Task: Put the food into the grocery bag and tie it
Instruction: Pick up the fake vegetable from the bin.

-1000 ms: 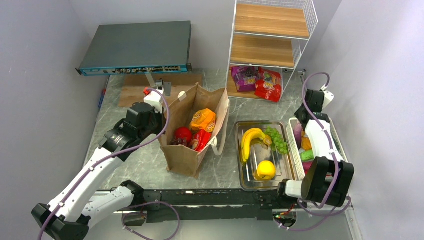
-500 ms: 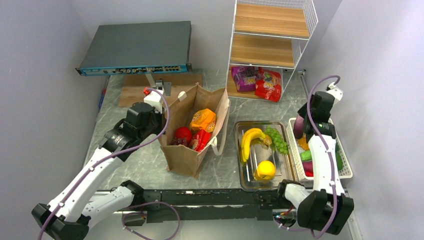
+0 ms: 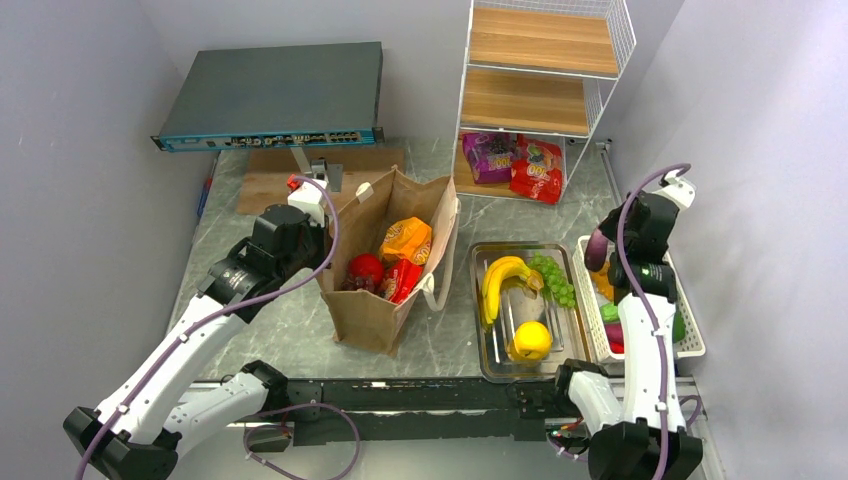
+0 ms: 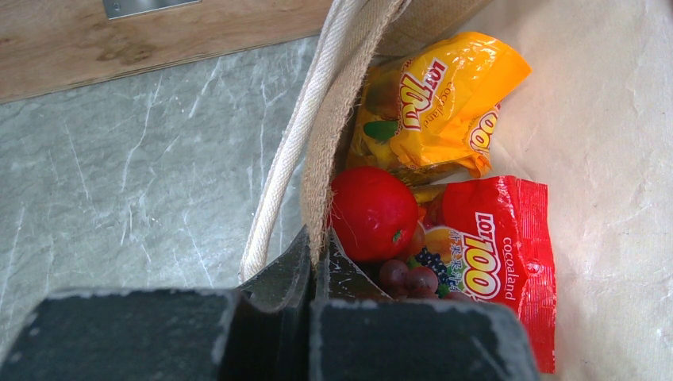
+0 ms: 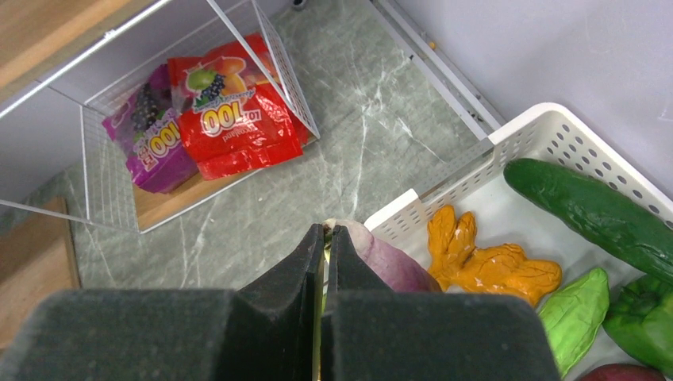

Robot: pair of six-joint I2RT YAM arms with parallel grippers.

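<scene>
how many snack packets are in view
4: orange packet and red packet inside the grocery bag; purple packet and second red packet on the wire rack's bottom shelf. Others may be hidden.

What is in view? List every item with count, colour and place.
grocery bag: 1, brown, table centre
orange packet: 1, in bag
red packet: 1, in bag
apple: 1, red, in bag
metal tray: 1, silver, right of bag
banana: 1, yellow, in tray
green grapes: 1 bunch, in tray
lemon: 1, yellow, in tray
basket: 1, white, far right
cucumber: 1, green, in basket
wire rack: 1, white, back right
grey box: 1, back left
left hand: 1, black, shut on bag rim
right hand: 1, black, shut on purple vegetable
</scene>
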